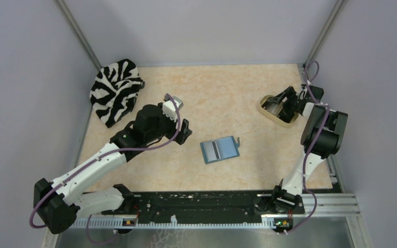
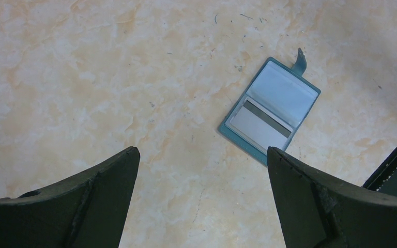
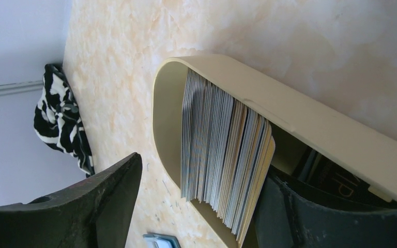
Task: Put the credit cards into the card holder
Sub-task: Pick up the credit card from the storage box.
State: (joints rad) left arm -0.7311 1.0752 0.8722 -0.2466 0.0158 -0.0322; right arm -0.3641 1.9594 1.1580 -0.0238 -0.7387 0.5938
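Beige tray at the far right of the desk holds the cards packed tight on edge. The right hand stands open there, one finger inside behind the stack and the other in front of it, so closing could pinch many cards, or drag the tray. The teal card holder lies open mid-desk, well apart, near the empty, wide-open left hand, which could nudge it askew if it drops.

Teal card holder lay open and flat, mid table, with a grey card in one pocket. Credit cards stood on edge, packed in the beige tray.
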